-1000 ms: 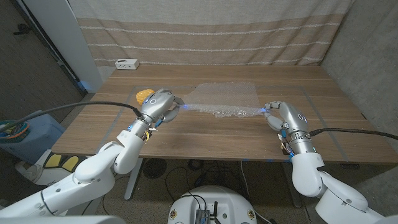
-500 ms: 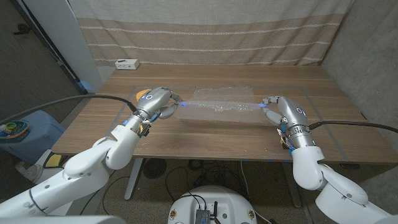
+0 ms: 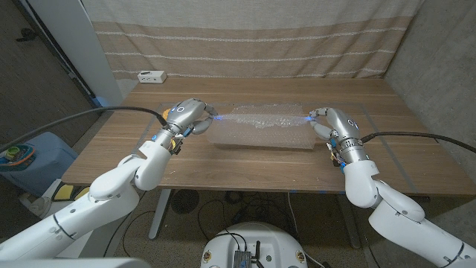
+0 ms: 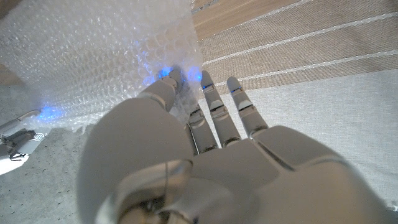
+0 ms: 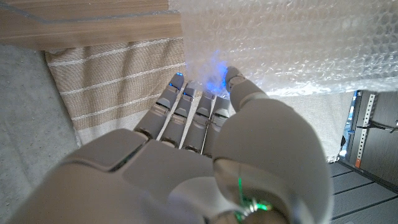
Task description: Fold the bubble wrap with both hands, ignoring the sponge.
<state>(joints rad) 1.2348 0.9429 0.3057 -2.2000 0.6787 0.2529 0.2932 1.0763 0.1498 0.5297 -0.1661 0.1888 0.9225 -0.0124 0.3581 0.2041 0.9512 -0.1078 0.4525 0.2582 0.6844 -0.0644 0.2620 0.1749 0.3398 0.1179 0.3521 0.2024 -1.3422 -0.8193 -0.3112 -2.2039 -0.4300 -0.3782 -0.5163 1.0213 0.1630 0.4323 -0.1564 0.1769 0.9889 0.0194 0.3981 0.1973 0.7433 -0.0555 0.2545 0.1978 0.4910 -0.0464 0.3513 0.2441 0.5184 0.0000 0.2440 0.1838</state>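
Observation:
The clear bubble wrap point(image 3: 262, 126) hangs stretched between my two hands above the middle of the table, its lower part draping to the wood. My left hand point(image 3: 187, 115) pinches its left corner, thumb against the fingers. My right hand point(image 3: 332, 123) pinches the right corner. In the left wrist view the bubble wrap point(image 4: 87, 56) spreads out past my left hand point(image 4: 205, 149), whose thumb presses the sheet against the fingers. In the right wrist view my right hand point(image 5: 205, 143) grips the bubble wrap point(image 5: 286, 43) the same way.
A white power strip point(image 3: 151, 76) lies at the table's far left edge. A striped curtain point(image 3: 245, 37) hangs behind the table. Bare wood lies in front of the sheet, toward me.
Both hands have lifted the near edge of the bubble wrap and carried it away from me, toward the far side. The sponge beside my left hand is now mostly hidden.

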